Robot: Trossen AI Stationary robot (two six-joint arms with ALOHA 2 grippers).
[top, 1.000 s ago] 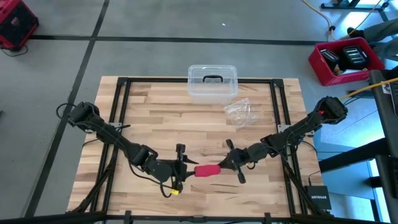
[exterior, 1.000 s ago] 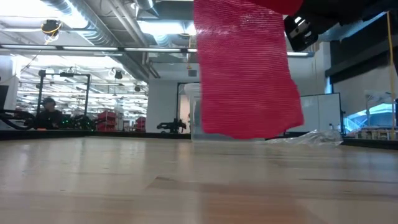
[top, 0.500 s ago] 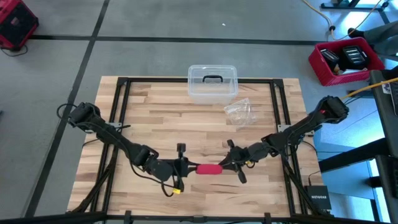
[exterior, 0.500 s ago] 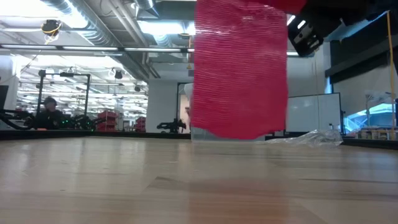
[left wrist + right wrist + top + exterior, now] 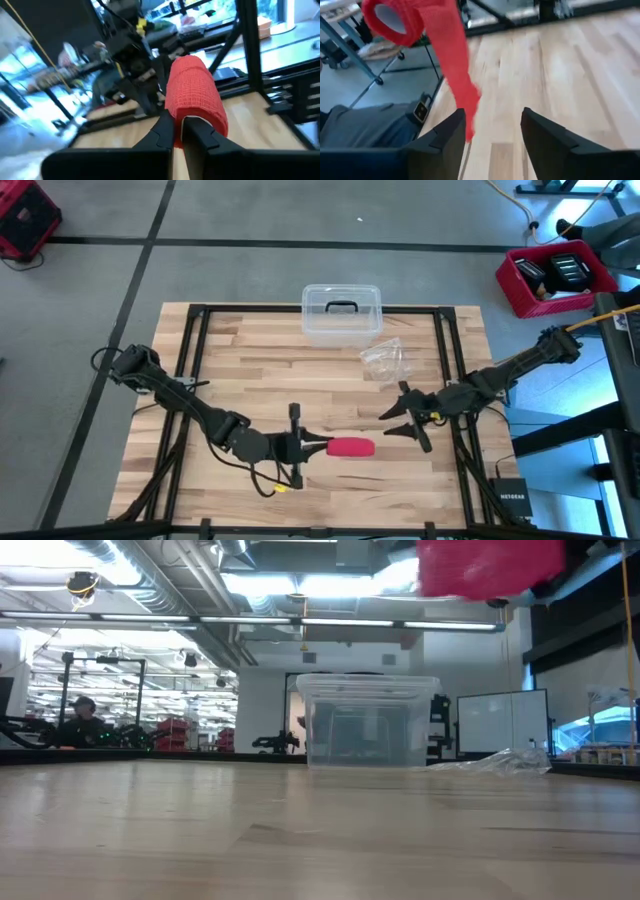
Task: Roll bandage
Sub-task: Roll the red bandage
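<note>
While clenched on the bandage (image 5: 350, 447), left gripper (image 5: 312, 446) above table; right gripper (image 5: 408, 418) released nearby

A pale wooden worktop (image 5: 250, 370) framed by black rails is carrying just two things: a clear plastic box (image 5: 341, 314) with a dark handle sitting at the far edge, and a crinkled clear wrapper (image 5: 385, 360) lying near it.
</note>
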